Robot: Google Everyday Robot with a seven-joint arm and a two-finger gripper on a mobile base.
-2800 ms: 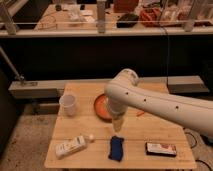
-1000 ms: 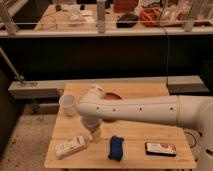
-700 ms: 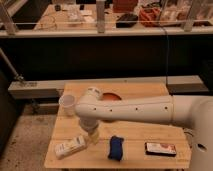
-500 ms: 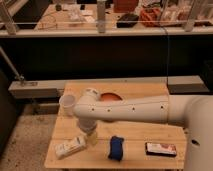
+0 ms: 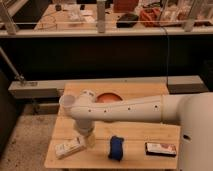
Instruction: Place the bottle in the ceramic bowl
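Observation:
The bottle [image 5: 70, 147] lies flat on its side near the front left corner of the wooden table [image 5: 140, 134], whitish with a pale orange label. My gripper [image 5: 90, 140] hangs down from the white arm just beside the bottle's right end, open and holding nothing. The ceramic bowl [image 5: 108, 97], orange-brown, sits at the back middle of the table. My arm covers its front part.
A white cup [image 5: 65, 101] stands at the back left, partly behind my arm's elbow. A blue object [image 5: 116, 148] lies at the front middle and a flat black-and-white box [image 5: 160, 149] at the front right. A grey ledge [image 5: 35, 89] runs behind the table.
My arm has swung left across the table and come down; the gripper went from over the middle to beside the bottle's right end. The bottle has not moved.

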